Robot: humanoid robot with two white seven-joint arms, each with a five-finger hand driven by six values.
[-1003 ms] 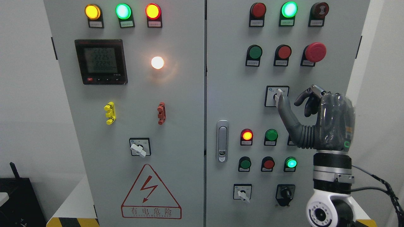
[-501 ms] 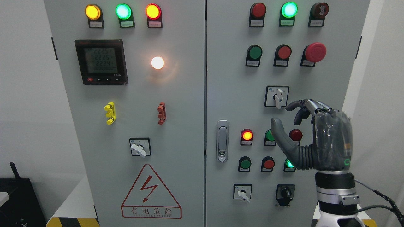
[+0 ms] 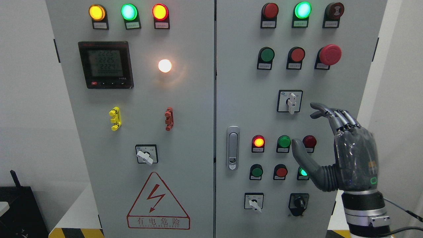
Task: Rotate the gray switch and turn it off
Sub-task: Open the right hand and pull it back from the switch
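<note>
My right hand [image 3: 333, 145] stands below and to the right of the gray switch [image 3: 291, 102], clear of it, fingers spread and holding nothing. My left hand is out of view. The switch sits in its square plate on the right door of the cabinet [image 3: 238, 99], its lever pointing straight down. I judge the turn done, the lever being untouched; whether that position is off I cannot confirm, as the plate markings are too small to read. Containers: only the closed cabinet itself; its contents are hidden.
</note>
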